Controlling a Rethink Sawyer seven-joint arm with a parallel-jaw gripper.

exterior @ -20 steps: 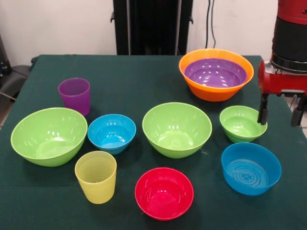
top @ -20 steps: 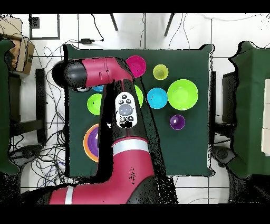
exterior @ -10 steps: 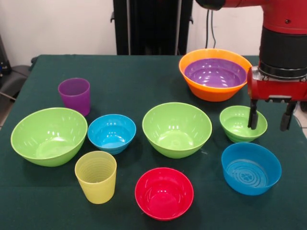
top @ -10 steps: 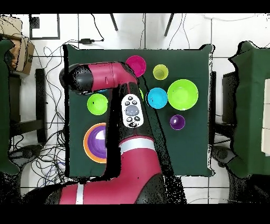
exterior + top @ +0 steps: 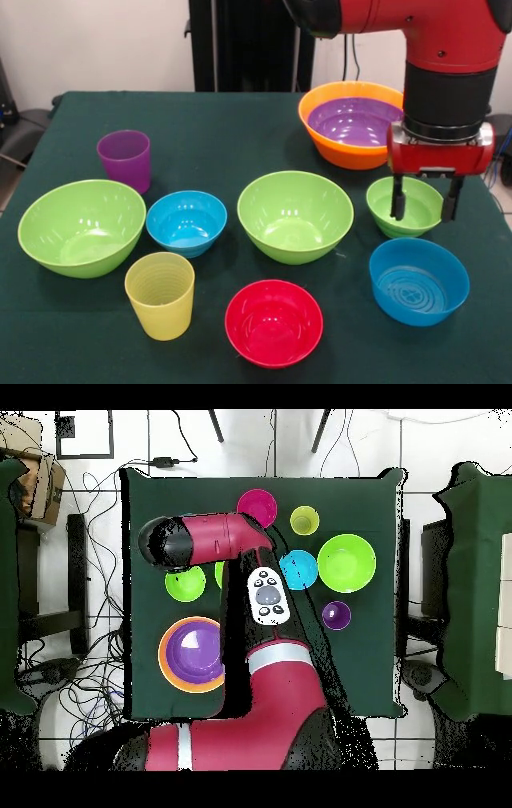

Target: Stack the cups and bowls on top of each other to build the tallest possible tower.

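My gripper (image 5: 424,200) is open and empty, and hangs over the blue bowl in front of the small lime green bowl (image 5: 382,210). One finger stands in front of the green bowl's inside, the other at its right rim. The tower is the large orange bowl (image 5: 352,156) with the shallow purple bowl (image 5: 356,120) nested in it, just behind the gripper. The purple cup (image 5: 124,158) stands at the far left and the ribbed yellow cup (image 5: 160,294) at the near left. In the overhead view the arm (image 5: 262,594) hides the gripper beside the small green bowl (image 5: 183,584).
On the green cloth table (image 5: 240,136) stand a large green bowl (image 5: 82,226), a small blue bowl (image 5: 186,222), a middle green bowl (image 5: 295,215), a pink-red bowl (image 5: 274,322) and a blue bowl (image 5: 418,280) right below the gripper.
The arm has swung left from the table's right edge. The gripper, still open, has come over the near right blue bowl.
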